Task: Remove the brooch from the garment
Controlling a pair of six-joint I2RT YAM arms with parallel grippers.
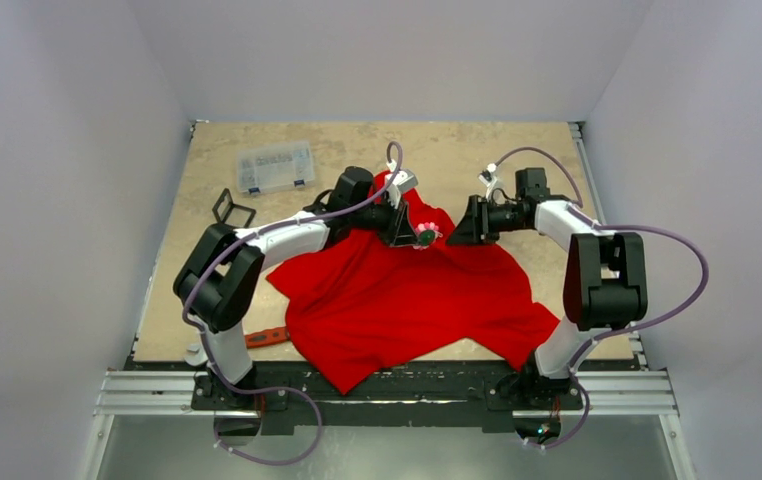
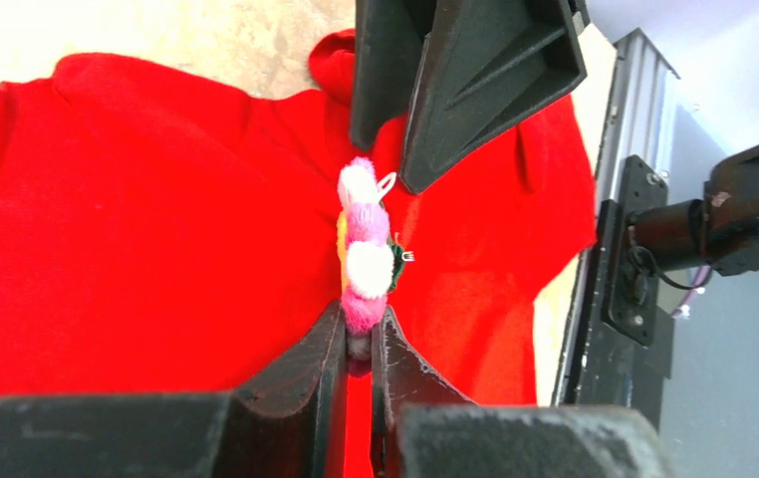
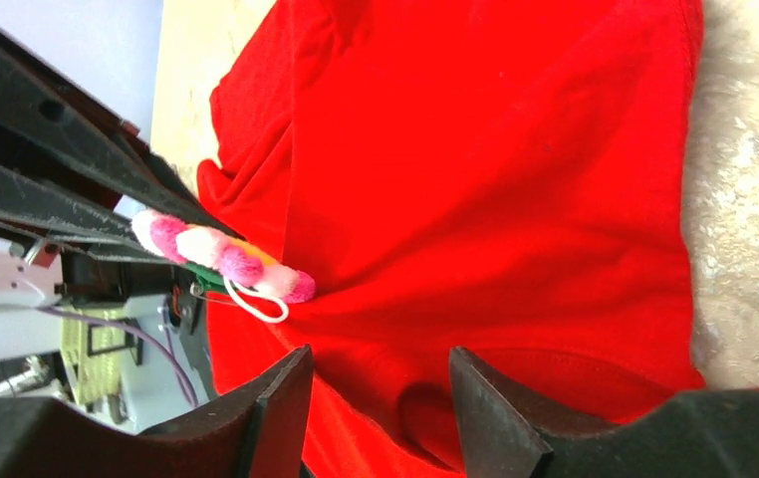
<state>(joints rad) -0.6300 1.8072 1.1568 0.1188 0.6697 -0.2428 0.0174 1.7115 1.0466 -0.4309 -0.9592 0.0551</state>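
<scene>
Left pincer (image 2: 358, 337): clamped together on one end of the brooch (image 2: 364, 254), which stands edge-on between the two black fingers.
Right pincer (image 3: 380, 383): fingers apart, nothing between them; tips just beside the brooch, facing the other pincer across it.
Brooch: pink and white fuzzy petals, yellow centre, green backing with a white wire loop; raised over the upper middle of the shirt (image 1: 407, 300).
Attachment: red cloth gathers in folds toward the brooch's free end; whether the pin passes through the cloth cannot be told.
Shirt: bright red, rumpled, spread across the middle of the table (image 1: 517, 150) between both arms, near hem at the table's front edge.
Box (image 1: 275, 166): clear plastic, far left of the table, well apart from the shirt.
Wrench (image 1: 265, 337): red handle, near left, just beside the shirt's edge.
</scene>
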